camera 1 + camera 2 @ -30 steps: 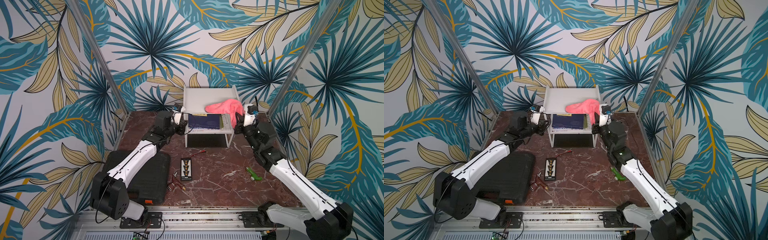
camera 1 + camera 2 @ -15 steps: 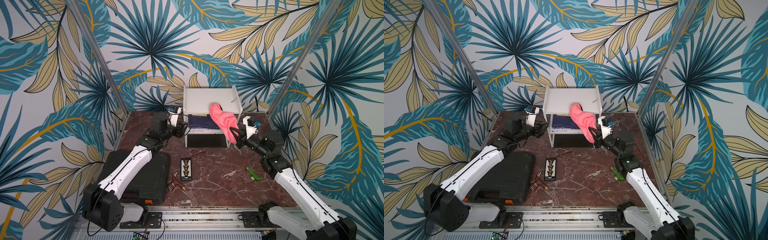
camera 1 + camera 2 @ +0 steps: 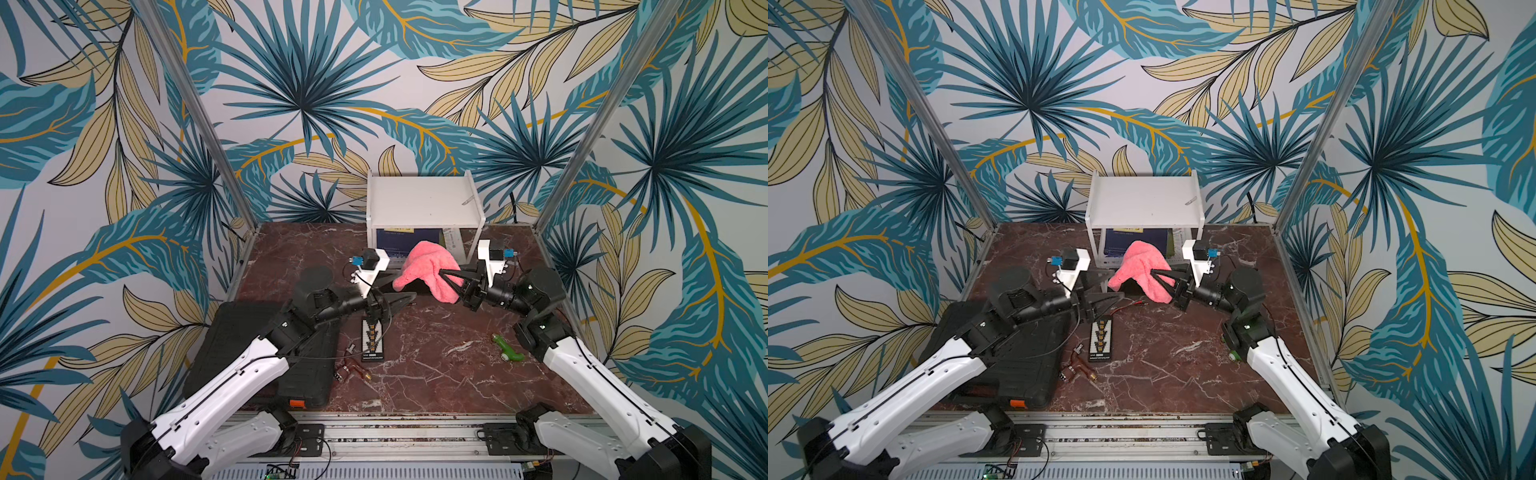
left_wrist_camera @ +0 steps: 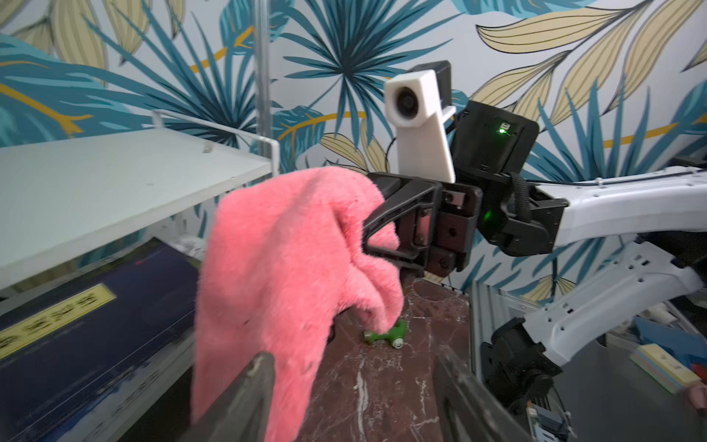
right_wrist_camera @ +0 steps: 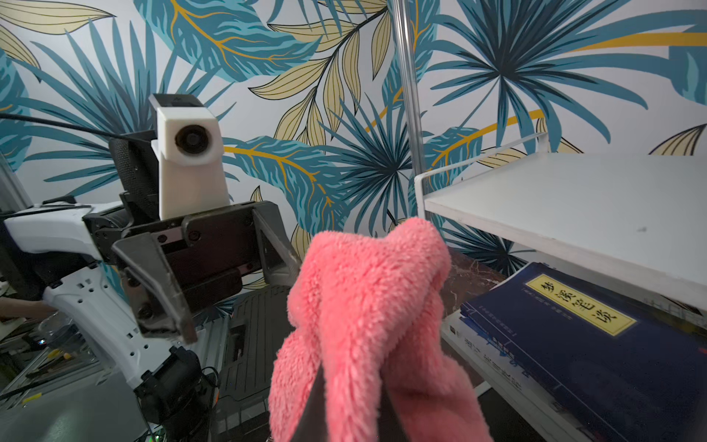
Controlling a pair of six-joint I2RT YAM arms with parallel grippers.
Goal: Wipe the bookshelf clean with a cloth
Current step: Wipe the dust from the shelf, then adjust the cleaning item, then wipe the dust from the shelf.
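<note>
While the cloth (image 3: 424, 270) hangs clear of the bookshelf (image 3: 419, 199), no wiping contact is under way. In both top views it is in the air in front of the lower tier, above the marble surface (image 3: 436, 365). The right claw (image 3: 444, 273) is clamped on it. The left claw (image 3: 1111, 286) stands with its fingers apart just beside the cloth and holds nothing. The top board is bare except for a small grey fleck (image 3: 467, 200) near its right edge.

Left wrist view: the right claw pinches a fold and the cloth drapes below it. The left fingers (image 4: 260, 382) stand spread beneath. A green toy (image 4: 386, 336) lies on the surface beyond.

Right wrist view: the cloth bunches at the closed tips. Whether the near left finger touches it cannot be told. A blue book (image 5: 593, 336) occupies the lower tier.

Assessment: completion is unverified. The fleck suggests the top board needs a pass, and the lower tier appears obstructed.
</note>
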